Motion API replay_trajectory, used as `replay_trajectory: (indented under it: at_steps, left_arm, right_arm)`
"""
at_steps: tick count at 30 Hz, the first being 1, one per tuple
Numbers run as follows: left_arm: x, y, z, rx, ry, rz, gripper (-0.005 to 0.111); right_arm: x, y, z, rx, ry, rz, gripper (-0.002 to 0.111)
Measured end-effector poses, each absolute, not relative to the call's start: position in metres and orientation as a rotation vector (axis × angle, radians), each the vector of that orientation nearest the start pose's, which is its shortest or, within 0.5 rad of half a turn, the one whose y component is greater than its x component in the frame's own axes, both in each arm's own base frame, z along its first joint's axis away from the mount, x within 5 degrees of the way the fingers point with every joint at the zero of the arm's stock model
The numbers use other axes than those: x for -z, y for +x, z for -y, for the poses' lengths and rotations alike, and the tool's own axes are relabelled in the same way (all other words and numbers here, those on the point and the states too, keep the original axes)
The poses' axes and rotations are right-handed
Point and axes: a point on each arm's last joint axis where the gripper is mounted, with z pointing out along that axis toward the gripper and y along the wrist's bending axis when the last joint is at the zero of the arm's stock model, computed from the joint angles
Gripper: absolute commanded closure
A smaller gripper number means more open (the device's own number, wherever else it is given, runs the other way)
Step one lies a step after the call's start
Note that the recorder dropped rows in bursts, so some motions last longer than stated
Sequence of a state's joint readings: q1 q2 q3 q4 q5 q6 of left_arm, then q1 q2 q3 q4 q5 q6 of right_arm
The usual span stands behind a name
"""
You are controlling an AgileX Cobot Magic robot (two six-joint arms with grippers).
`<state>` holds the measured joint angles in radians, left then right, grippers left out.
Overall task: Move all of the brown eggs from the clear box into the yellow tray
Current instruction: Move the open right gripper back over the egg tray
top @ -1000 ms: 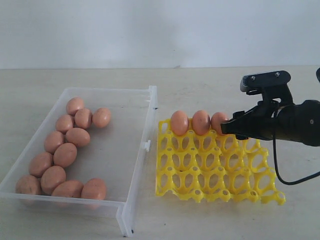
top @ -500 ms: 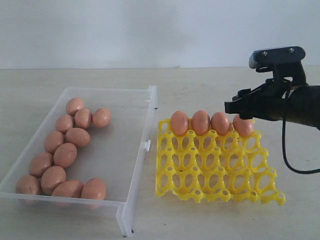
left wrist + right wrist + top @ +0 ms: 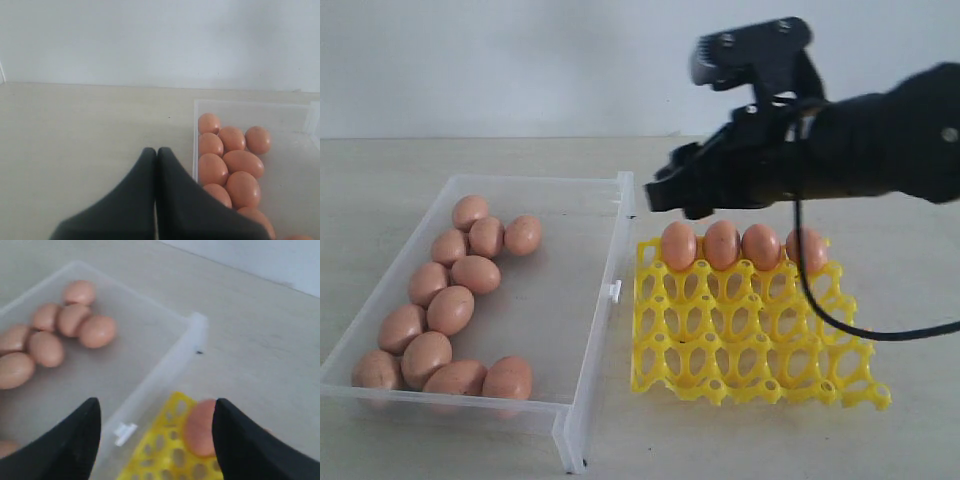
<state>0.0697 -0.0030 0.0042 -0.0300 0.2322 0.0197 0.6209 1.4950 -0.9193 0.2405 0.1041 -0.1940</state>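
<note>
Farthest left, the left gripper is held well above the pale table, just outside the clear box. Its two dark fingers are pressed flat together with nothing between them. The clear box lies on the left half of the table, its small clip tab on the long wall that faces the tray. Twelve brown eggs lie in it, bunched in a loose curve along its left side; the right part of its floor is bare. Just beside the box stands the yellow tray. Four more of the eggs sit upright in its far row and fill that row from end to end; the other three rows hold nothing. Above the tray's far left corner hovers the right gripper, clear of the eggs beneath it. Its fingers are spread wide and carry nothing.
</note>
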Motion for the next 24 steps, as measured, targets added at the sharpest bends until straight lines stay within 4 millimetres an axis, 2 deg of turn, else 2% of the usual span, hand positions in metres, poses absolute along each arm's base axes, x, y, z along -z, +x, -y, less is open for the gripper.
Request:
replay_trajectory:
  at_steps: [5,8,10,14,15,16,17,19,21,24]
  left_arm:
    - [-0.191,0.055,-0.003,-0.039,-0.063,-1.716,0.111]
    - [-0.191,0.055,-0.003,-0.039,-0.063,-1.716,0.111]
    - [-0.191,0.055,-0.003,-0.039,-0.063,-1.716,0.111]
    - [-0.191,0.055,-0.003,-0.039,-0.063,-1.716,0.111]
    - [-0.191,0.055,-0.003,-0.039,-0.063,-1.716,0.111]
    - [-0.191,0.055,-0.003,-0.039,-0.063,-1.716,0.111]
    - [-0.191,0.055,-0.003,-0.039,-0.063,-1.716,0.111]
    - [-0.191,0.055,-0.003,-0.039,-0.063,-1.716,0.111]
    - [-0.191,0.055,-0.003,-0.039,-0.063,-1.716,0.111]
    - [-0.191,0.055,-0.003,-0.039,-0.063,-1.716,0.111]
  right_arm:
    - [-0.277,0.244,-0.266,-0.510,-0.931,-2.056,0.047]
    - [-0.271,0.236,-0.301,-0.542,-1.068,-2.088,0.047]
    - [-0.259,0.234,-0.321,-0.559,-1.135,-2.147,0.047]
    - [-0.230,0.237,-0.349,-0.549,-1.245,-2.246,0.047]
    - [-0.221,0.237,-0.361,-0.510,-1.381,-2.216,0.047]
    - [-0.220,0.237,-0.366,-0.494,-1.450,-2.184,0.047]
    - [-0.217,0.237,-0.375,-0.438,-1.600,-2.096,0.047]
    - [-0.219,0.242,-0.385,-0.372,-1.686,-1.998,0.047]
    - [-0.222,0.248,-0.390,-0.340,-1.686,-1.936,0.047]
    - [-0.223,0.248,-0.390,-0.339,-1.671,-1.955,0.047]
